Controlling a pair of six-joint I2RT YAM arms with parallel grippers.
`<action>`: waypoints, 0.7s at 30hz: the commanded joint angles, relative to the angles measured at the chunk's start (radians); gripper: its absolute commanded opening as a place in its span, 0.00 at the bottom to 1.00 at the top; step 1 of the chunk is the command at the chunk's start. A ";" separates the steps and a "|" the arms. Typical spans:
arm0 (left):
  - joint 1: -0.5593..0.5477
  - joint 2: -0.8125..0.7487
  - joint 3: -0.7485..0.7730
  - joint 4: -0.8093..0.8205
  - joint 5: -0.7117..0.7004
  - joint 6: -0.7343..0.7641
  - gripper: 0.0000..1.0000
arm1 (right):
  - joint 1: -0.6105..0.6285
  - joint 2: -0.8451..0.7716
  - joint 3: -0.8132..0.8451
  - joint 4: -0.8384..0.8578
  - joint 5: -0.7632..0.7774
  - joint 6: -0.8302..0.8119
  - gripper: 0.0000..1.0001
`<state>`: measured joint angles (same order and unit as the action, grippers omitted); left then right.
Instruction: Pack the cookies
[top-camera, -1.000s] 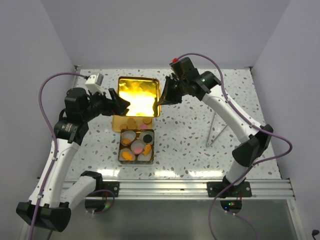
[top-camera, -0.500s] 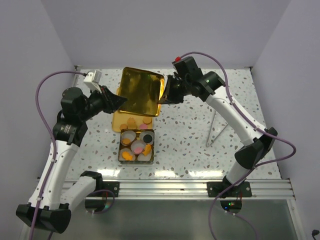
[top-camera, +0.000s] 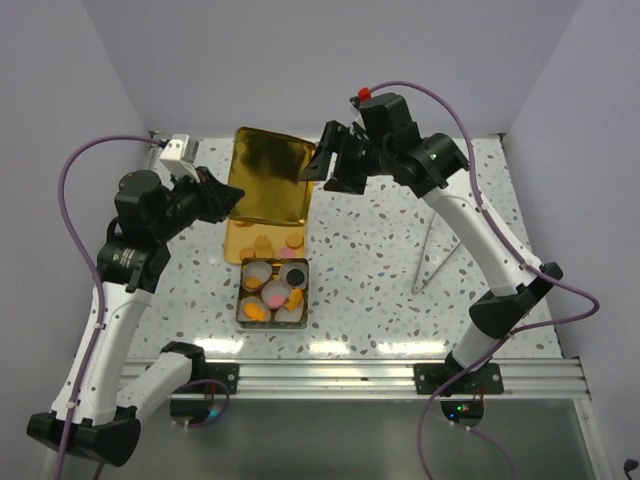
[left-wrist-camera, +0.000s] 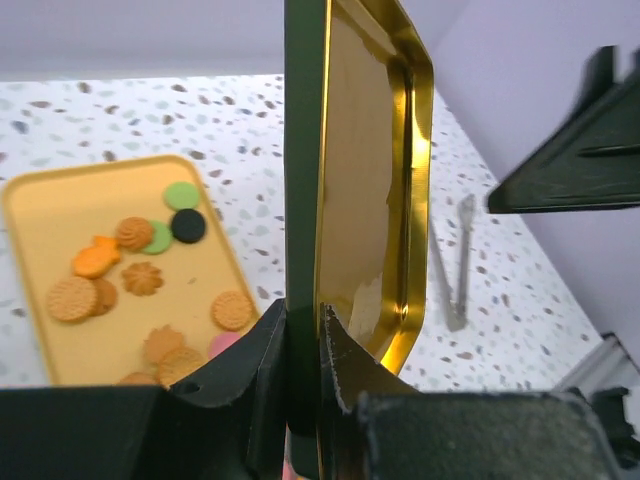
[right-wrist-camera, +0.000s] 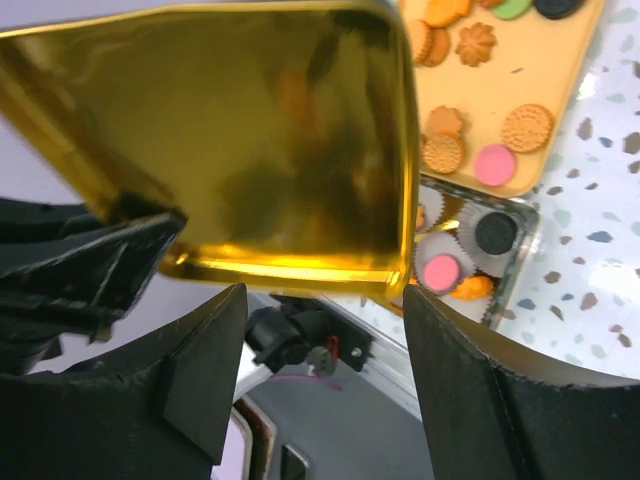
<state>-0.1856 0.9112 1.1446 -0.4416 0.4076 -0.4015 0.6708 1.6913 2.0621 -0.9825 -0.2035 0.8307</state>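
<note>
Gold lid (top-camera: 268, 180) stands on edge over the cookies (top-camera: 278, 243), held by the left arm alone.
The left gripper (top-camera: 225, 197) clamps the lid's left rim, and the lid is steeper and further left than half a second ago. The right gripper (top-camera: 328, 160), fingers spread wide, has drawn off its right edge. The cookies lie on the yellow tray (left-wrist-camera: 40, 230) and in the tin (top-camera: 243, 305) nearer.

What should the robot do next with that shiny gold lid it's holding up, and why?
Probably ease the right pincer back, away from the shiny gold metal lid. Its jaws stand wide open, gripping nothing, while the left pincer alone clamps the lid's edge and holds it upright above the yellow tray of loose cookies.
</note>
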 joint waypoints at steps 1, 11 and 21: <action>-0.021 0.014 0.063 -0.075 -0.216 0.105 0.00 | 0.004 -0.033 0.078 0.048 -0.068 0.056 0.68; -0.124 0.020 0.110 -0.117 -0.510 0.257 0.00 | -0.014 0.022 0.063 0.273 -0.262 0.278 0.73; -0.275 -0.012 0.161 -0.135 -0.707 0.383 0.00 | -0.025 0.230 0.144 0.554 -0.389 0.582 0.92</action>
<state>-0.4248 0.9268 1.2526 -0.6106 -0.1978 -0.0944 0.6476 1.8580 2.1365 -0.5591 -0.5163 1.2800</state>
